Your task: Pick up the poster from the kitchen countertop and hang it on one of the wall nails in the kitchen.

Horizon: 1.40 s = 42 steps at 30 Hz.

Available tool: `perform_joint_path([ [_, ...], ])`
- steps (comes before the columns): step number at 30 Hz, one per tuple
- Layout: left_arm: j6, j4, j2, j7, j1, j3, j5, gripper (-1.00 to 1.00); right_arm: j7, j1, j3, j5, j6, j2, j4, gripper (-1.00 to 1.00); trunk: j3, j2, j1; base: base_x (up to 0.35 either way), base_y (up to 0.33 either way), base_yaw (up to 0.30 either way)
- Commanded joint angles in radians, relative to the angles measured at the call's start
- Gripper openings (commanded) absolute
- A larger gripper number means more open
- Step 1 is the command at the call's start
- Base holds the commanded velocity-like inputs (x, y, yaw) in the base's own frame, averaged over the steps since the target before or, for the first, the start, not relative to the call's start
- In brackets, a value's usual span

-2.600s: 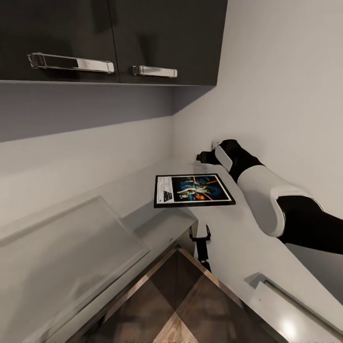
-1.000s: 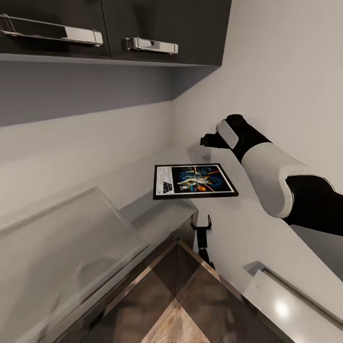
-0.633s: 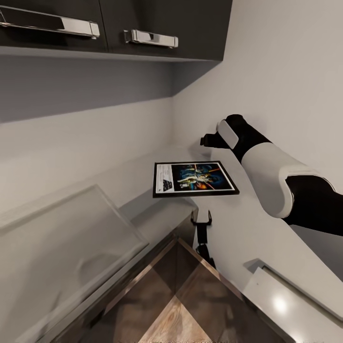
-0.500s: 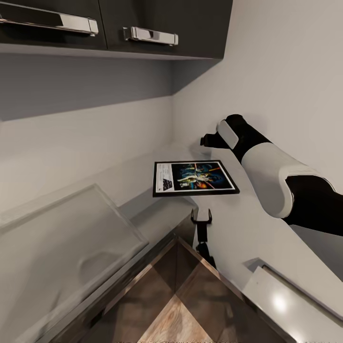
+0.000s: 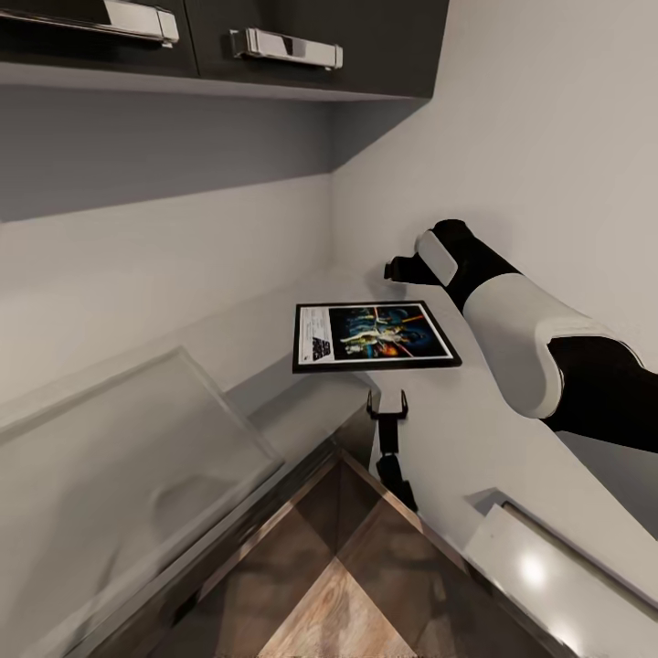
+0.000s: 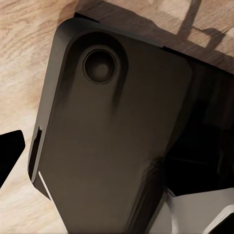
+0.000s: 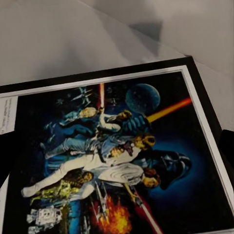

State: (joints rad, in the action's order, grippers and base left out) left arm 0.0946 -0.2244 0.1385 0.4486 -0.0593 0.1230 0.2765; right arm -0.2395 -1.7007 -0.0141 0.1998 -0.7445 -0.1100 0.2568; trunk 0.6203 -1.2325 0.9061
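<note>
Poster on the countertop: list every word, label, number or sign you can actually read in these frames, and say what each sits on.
Title strip at the left end of the poster, head view: a dark logo block and lines of small print, too blurred to read.
Same strip at the poster's edge in the right wrist view: grey text lines, too small to read.
Wall cabinets and countertop: no lettering visible.

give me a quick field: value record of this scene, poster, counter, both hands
poster: black-framed poster lying flat, artwork up, white title strip toward the corner wall
support: light grey kitchen countertop, in the corner below dark wall cabinets
right hand: right hand raised above the poster, not on it; open or shut unclear
left hand: left hand low at the counter's front edge, fingers apart, empty
task state: poster not picked up yet
</note>
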Motion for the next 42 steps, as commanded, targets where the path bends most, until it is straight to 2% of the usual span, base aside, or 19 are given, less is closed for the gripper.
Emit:
perform_joint_path([
  [1, -0.001, -0.001, 0.000, 0.005, 0.000, 0.006, 0.000, 1.00, -0.009, 0.000, -0.001, 0.010, -0.002, 0.000, 0.001, 1.00, 0.002, 0.000, 0.000, 0.000, 0.000, 0.000],
  [20, -0.001, -0.001, 0.000, 0.005, 0.000, 0.006, 0.000, 1.00, -0.009, 0.000, -0.002, 0.010, -0.002, 0.001, 0.002, 1.00, 0.034, 0.000, 0.000, 0.000, 0.000, 0.000],
  [30, -0.001, -0.001, 0.000, 0.005, 0.000, 0.006, 0.000, 1.00, -0.009, 0.001, -0.005, 0.008, 0.000, 0.010, 0.003, 1.00, 0.050, 0.000, 0.000, 0.000, 0.000, 0.000],
  [36, -0.001, -0.001, 0.001, 0.006, 0.000, 0.006, 0.000, 1.00, -0.008, 0.001, -0.004, 0.006, 0.003, 0.054, 0.005, 1.00, 0.057, 0.000, 0.000, 0.000, 0.000, 0.000],
  [37, -0.001, -0.001, 0.001, 0.006, 0.000, 0.006, 0.000, 1.00, -0.006, 0.001, -0.004, 0.007, 0.003, 0.078, 0.005, 1.00, 0.057, 0.000, 0.000, 0.000, 0.000, 0.000],
  [42, -0.001, -0.001, 0.001, 0.006, 0.000, 0.006, 0.000, 1.00, 0.000, 0.002, -0.003, 0.008, 0.002, 0.113, 0.004, 1.00, 0.057, 0.000, 0.000, 0.000, 0.000, 0.000],
])
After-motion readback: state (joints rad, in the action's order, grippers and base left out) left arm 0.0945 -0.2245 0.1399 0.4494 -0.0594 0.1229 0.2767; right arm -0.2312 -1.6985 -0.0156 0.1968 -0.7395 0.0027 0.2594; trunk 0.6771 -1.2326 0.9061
